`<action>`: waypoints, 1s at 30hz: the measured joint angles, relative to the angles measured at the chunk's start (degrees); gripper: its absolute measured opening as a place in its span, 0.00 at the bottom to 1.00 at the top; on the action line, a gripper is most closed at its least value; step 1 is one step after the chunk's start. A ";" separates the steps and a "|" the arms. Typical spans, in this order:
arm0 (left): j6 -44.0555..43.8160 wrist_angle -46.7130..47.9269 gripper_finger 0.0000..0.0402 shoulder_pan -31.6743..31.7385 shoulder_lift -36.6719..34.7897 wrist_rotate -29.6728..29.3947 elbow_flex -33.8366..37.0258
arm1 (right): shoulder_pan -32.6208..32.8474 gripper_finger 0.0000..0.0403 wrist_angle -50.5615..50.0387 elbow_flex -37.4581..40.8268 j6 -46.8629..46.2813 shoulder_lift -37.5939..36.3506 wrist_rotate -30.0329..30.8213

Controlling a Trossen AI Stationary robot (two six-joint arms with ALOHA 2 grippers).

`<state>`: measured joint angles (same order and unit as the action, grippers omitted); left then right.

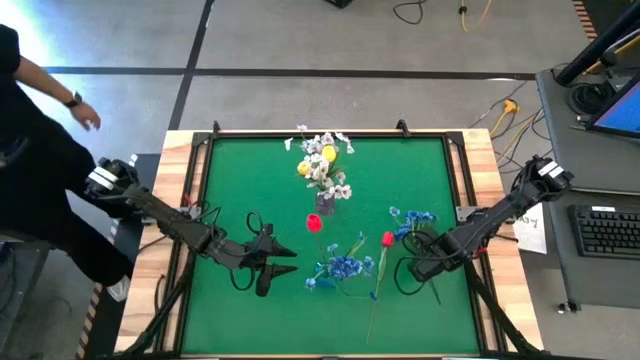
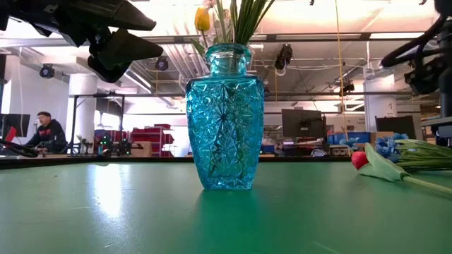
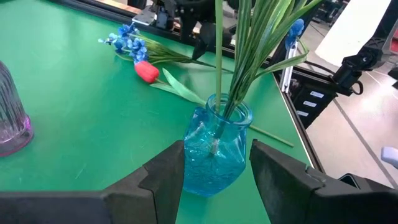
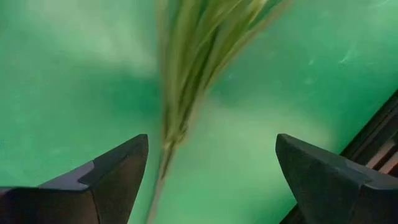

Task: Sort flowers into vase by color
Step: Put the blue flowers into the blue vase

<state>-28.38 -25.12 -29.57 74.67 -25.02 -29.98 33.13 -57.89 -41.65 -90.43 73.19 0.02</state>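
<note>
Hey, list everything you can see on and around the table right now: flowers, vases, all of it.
blue vase: one, turquoise glass, mid-mat, holding green stems
purple vase: one, pale purple glass, farther back
white and yellow flowers: one bunch, at the purple vase
red tulips: two, one lying near the right arm, one in the blue vase
blue blooms: two clusters, one lying by the tulip, one at the blue vase
keyboard: one, black, right desk
person: one, dark clothes, table's left
left gripper: open, facing the blue vase
right gripper: open, over green stems
</note>
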 joint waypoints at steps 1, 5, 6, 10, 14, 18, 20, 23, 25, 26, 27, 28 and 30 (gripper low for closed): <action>0.04 -0.10 0.43 0.01 0.00 -0.01 0.00 | -0.39 0.86 0.15 0.59 0.03 0.00 0.29; 1.34 -1.54 0.43 0.03 0.00 -0.04 0.00 | -1.30 0.85 4.74 4.60 0.25 0.00 1.89; 1.89 -2.06 0.43 0.03 0.00 -0.04 0.00 | -1.30 0.85 7.49 5.85 0.24 0.00 2.46; 2.79 -4.36 0.43 0.03 -0.02 -0.07 0.00 | -1.52 0.77 13.90 9.98 -0.73 -0.13 3.31; 3.54 -5.79 0.43 0.03 -0.02 -0.08 0.00 | -1.51 0.60 13.77 10.74 -3.09 -0.11 5.21; 4.50 -6.69 0.43 0.06 -0.02 -0.09 0.00 | -1.50 0.38 14.11 10.87 -3.05 -0.07 7.23; 5.14 -7.53 0.43 0.05 -0.02 -0.09 0.00 | -1.52 0.27 14.22 10.91 -3.04 -0.04 7.86; 5.95 -9.02 0.43 0.14 -0.04 -0.11 0.00 | -1.52 0.12 14.16 10.86 -2.57 0.00 8.46; 6.69 -10.01 0.43 0.14 -0.04 -0.09 0.00 | -1.52 0.06 13.85 10.60 -2.29 -0.21 8.56; 6.89 -10.41 0.43 0.14 -0.04 -0.09 -0.01 | -1.54 0.05 13.43 10.28 -2.02 -0.43 8.56; 6.91 -10.67 0.43 0.14 -0.04 -0.09 0.00 | -1.54 0.06 12.88 9.82 -1.97 -0.78 8.56; 6.91 -10.89 0.43 0.14 -0.04 -0.09 0.00 | -1.54 0.06 12.06 9.23 -1.97 -1.21 8.57; 6.91 -11.40 0.43 0.14 -0.04 -0.07 0.00 | -1.54 0.06 8.59 8.00 -1.99 -2.04 9.09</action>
<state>-21.47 -36.53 -29.43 74.63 -25.08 -29.98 31.59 -49.30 -33.65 -92.42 71.15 9.11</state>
